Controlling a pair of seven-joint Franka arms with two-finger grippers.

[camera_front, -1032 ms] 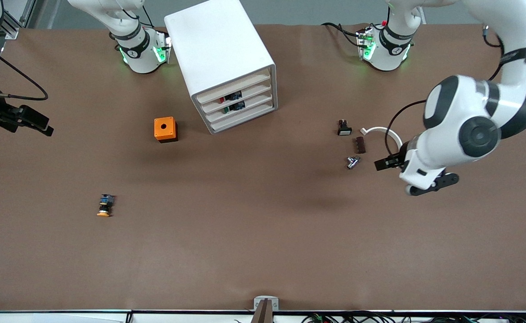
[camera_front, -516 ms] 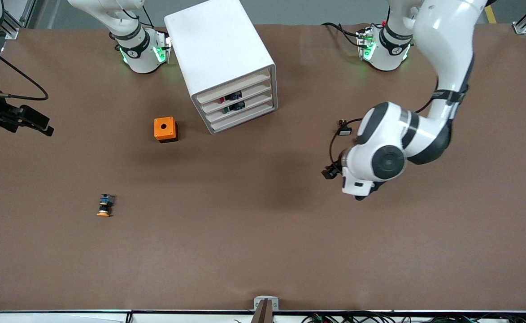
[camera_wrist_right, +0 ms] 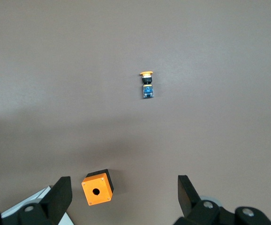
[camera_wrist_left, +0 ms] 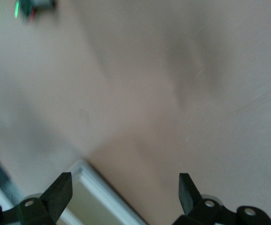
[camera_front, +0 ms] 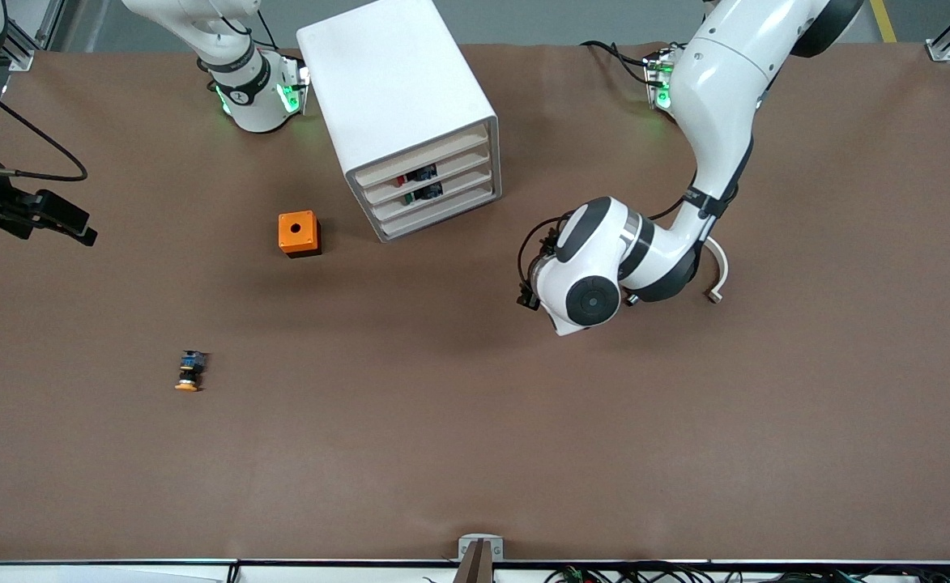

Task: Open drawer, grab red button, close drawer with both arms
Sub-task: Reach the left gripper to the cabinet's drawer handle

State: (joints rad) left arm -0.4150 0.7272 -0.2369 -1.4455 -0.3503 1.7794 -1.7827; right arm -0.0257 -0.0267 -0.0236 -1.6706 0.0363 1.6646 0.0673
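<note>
- While it hangs over bare brown worktop (camera_front: 475, 421) toward the left arm's end, the left gripper (camera_wrist_left: 124, 192) has its fingers (camera_wrist_left: 60, 187) spread wide, holding and touching nothing
- The right gripper (camera_wrist_right: 121, 194) waits at the right arm's edge of the worktop, fingers (camera_wrist_right: 63, 192) likewise spread wide and empty
- The cabinet (camera_front: 398, 105) stands near the arm bases with all four drawers shut; the drawer (camera_front: 426, 172) second from the top shows the button (camera_front: 401, 180) through its slot, red cap just visible
- The orange cube (camera_front: 299, 233) sits beside the cabinet; the yellow-capped button (camera_front: 190, 371) lies nearer the camera
- Open worktop surrounds both
</note>
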